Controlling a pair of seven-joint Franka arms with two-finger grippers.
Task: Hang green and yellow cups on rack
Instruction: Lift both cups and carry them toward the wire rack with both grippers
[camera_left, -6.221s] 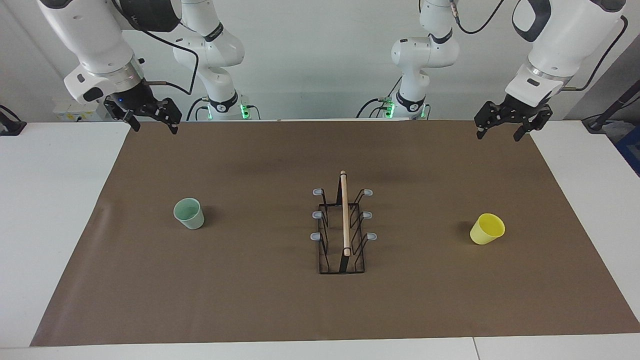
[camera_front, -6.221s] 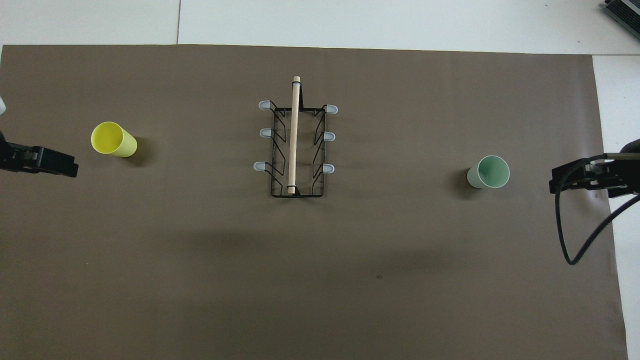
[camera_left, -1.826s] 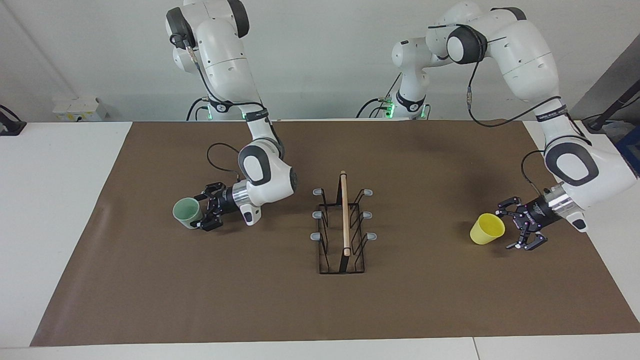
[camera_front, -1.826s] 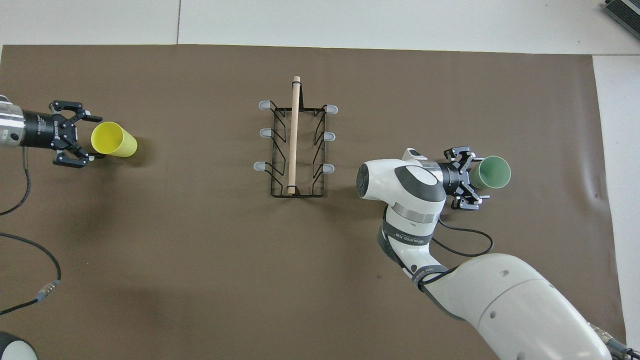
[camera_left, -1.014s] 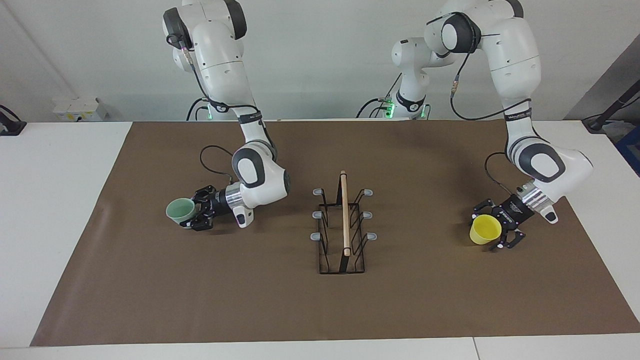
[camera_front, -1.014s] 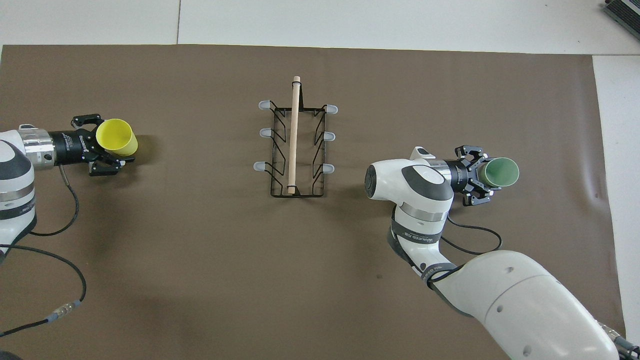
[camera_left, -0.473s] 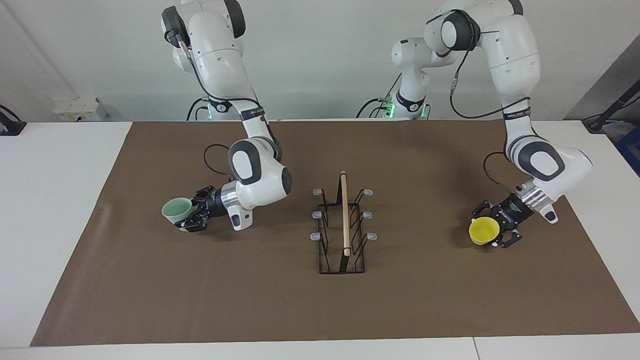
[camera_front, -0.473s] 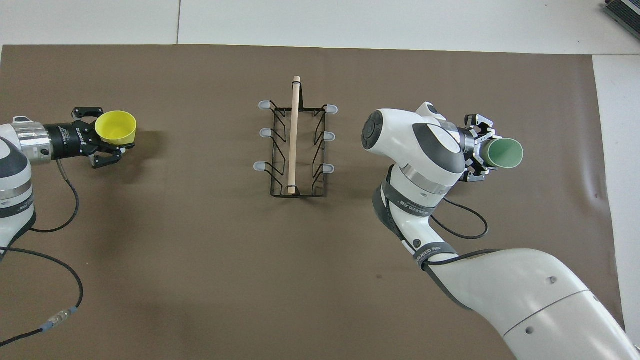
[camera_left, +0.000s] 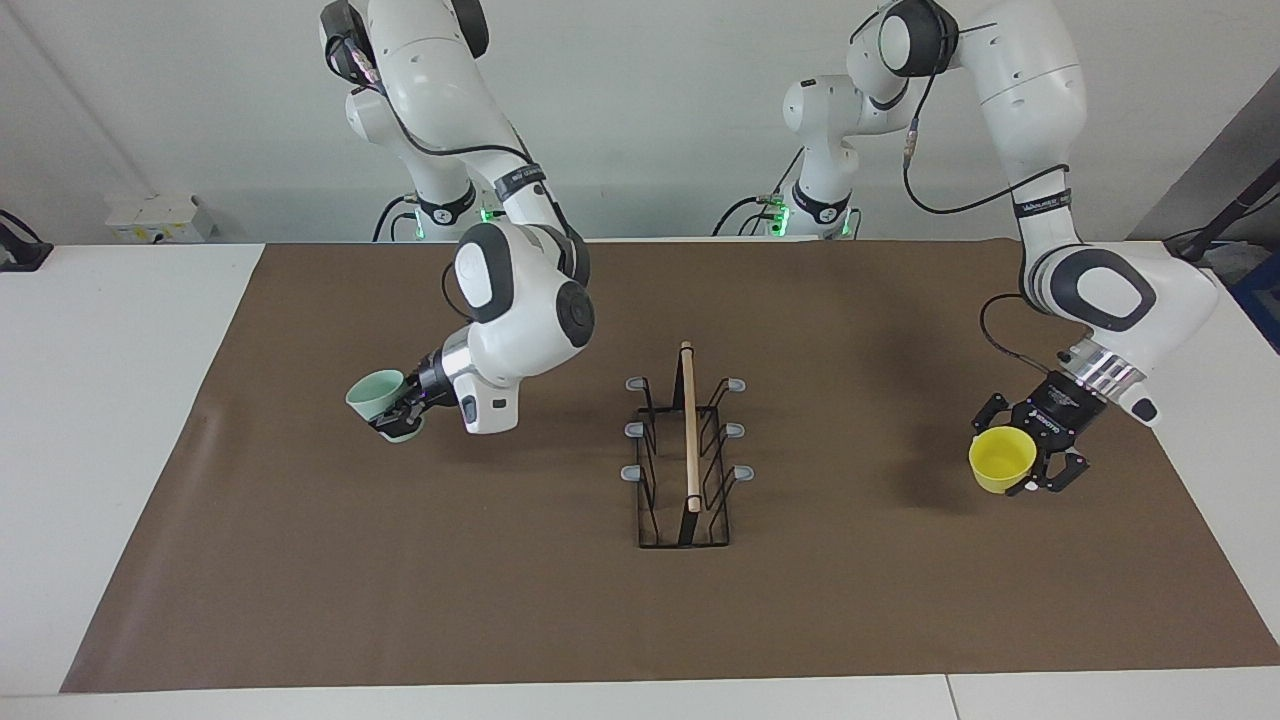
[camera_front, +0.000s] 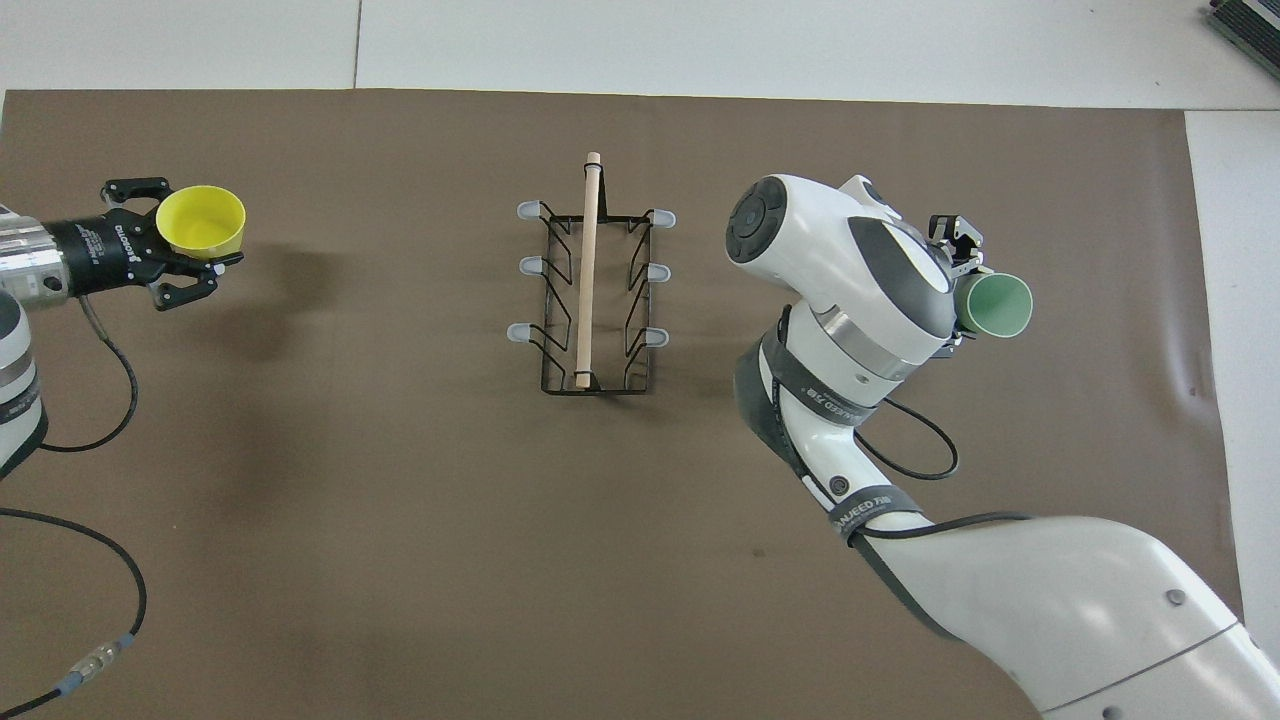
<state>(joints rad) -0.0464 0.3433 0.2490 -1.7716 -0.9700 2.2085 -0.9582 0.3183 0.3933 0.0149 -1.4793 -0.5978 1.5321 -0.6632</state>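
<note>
Two cups aloft, green cup (camera_left: 377, 396) in right jaws (camera_left: 400, 413), yellow cup (camera_left: 1001, 459) in left jaws (camera_left: 1040, 462); one rack (camera_left: 686, 455).

High facing and overhead views share rack (camera_left: 686, 450).

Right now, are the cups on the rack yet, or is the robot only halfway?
Not yet, roughly halfway. Done: both cups are picked up. The right gripper holds the green cup; the left gripper holds the yellow cup, both off the table. Left to do: the rack has no cups on its prongs.
</note>
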